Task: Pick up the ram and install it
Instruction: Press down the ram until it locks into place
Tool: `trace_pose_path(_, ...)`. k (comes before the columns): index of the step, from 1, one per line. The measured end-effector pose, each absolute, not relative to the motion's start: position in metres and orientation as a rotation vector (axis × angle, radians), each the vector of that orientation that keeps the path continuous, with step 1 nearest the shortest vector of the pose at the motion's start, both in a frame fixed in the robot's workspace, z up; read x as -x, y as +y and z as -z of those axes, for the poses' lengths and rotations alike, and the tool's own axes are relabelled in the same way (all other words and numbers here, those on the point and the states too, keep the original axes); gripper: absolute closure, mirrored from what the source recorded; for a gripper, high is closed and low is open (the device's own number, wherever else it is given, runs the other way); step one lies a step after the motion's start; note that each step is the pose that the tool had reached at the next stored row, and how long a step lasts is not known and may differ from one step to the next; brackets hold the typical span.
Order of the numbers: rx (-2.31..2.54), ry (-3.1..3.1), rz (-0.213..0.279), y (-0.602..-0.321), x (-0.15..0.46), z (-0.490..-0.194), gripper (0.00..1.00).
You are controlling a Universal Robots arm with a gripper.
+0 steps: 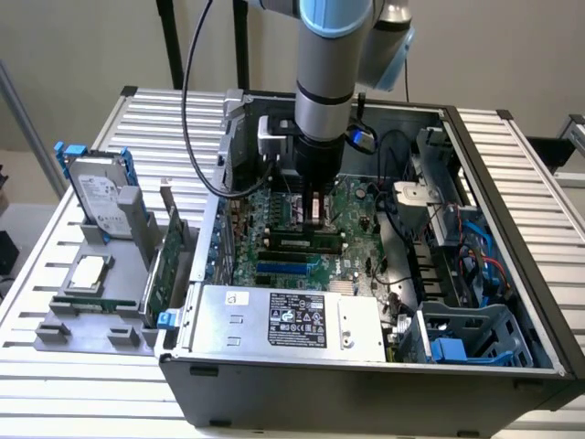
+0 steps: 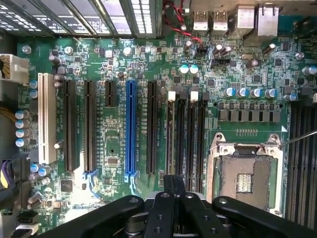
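Above the motherboard (image 2: 148, 64), the tool (image 2: 173, 191)

The exterior view looks down at a slant from in front of the open computer case (image 1: 366, 366), far enough off to take in the slatted bench (image 1: 82, 375) around it. The wrist view faces straight down, close over the motherboard (image 2: 124, 64), past the hand (image 2: 171, 198). Both views share the motherboard (image 1: 302, 238) inside the case.
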State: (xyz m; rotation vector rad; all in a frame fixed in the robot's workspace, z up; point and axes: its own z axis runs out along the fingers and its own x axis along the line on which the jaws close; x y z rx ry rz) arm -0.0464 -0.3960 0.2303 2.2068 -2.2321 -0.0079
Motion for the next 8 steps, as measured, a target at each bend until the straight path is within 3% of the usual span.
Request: trace_pose_path(8,-2.209,-2.235,0.005,-0.3959,0.0464,-0.2269,1.00)
